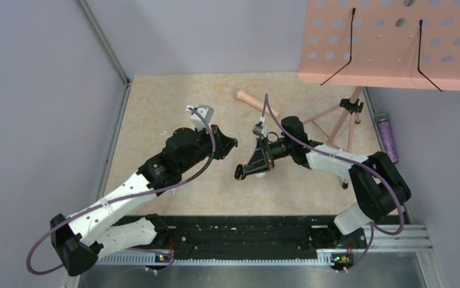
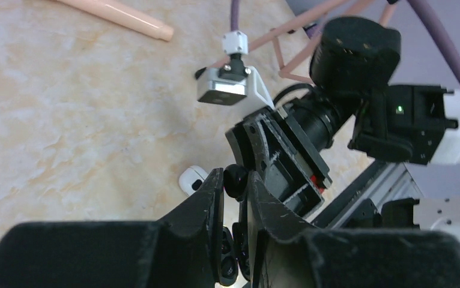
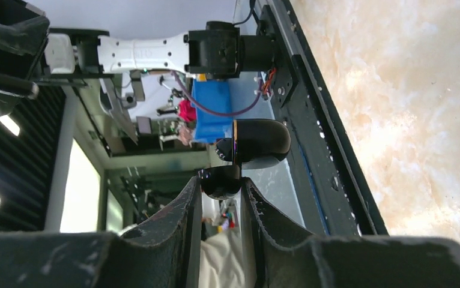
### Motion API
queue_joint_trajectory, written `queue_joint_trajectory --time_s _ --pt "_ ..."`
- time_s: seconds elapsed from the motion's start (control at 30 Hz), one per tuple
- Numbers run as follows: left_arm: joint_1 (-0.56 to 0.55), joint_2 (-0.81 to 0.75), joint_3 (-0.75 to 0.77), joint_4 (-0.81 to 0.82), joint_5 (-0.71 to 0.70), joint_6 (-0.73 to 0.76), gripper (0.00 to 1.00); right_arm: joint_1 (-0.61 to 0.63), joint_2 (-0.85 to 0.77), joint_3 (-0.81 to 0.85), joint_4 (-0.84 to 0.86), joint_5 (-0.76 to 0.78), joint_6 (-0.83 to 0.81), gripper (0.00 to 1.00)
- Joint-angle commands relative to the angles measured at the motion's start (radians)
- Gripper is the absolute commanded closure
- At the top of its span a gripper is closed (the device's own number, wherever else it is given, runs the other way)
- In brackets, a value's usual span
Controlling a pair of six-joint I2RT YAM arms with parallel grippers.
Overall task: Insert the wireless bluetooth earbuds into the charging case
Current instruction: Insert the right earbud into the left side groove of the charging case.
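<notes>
Right hand (image 3: 220, 183) is clamped on the glossy black charging case (image 3: 257, 144). Left hand (image 2: 236, 175) is pinched together a little way off from it, can't tell if anything's in there. One white rounded object peeks out just beside its fingertip, down by the tabletop (image 2: 65, 120).

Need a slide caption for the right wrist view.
Right gripper shut on the glossy black charging case, beige table beside it.

R pincer (image 3: 221, 187) clamped on glossy blk case (image 3: 257, 143), domed part above tips, marbled table (image 3: 420, 120) at right.
</notes>
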Motion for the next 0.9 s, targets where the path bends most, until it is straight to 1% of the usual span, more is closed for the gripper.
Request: queue_joint_trajectory --time_s 0.0,0.13,0.2,0.37,0.43,0.57,0.67,0.73,0.87 --pt "-0.002 -0.029 -0.028 0.139 0.133 0.097 1.0 -0.026 -0.036 0.097 -0.262 -0.08 -0.213 1.0" --pt "-0.002 -0.05 -0.065 0.216 0.148 0.154 1.0 -0.044 -0.023 0.106 -0.241 -0.092 -0.171 1.0" --pt "-0.001 -0.062 -0.098 0.28 0.163 0.179 1.0 -0.046 -0.018 0.111 -0.231 -0.098 -0.158 1.0" --pt "-0.002 -0.095 -0.223 0.501 0.238 0.256 1.0 -0.056 -0.007 0.135 -0.237 -0.121 -0.153 1.0" --pt "-0.002 -0.101 -0.266 0.559 0.27 0.289 1.0 -0.06 -0.003 0.139 -0.246 -0.132 -0.155 1.0" --pt "-0.001 -0.107 -0.313 0.616 0.347 0.362 1.0 -0.064 -0.001 0.143 -0.26 -0.14 -0.155 1.0" --pt "-0.002 -0.126 -0.359 0.693 0.345 0.376 1.0 -0.065 -0.002 0.146 -0.271 -0.142 -0.161 1.0" --pt "-0.002 -0.14 -0.377 0.707 0.346 0.377 1.0 -0.066 -0.003 0.147 -0.271 -0.145 -0.163 1.0" --pt "-0.001 -0.148 -0.402 0.711 0.422 0.444 1.0 -0.068 -0.002 0.143 -0.257 -0.145 -0.15 1.0"
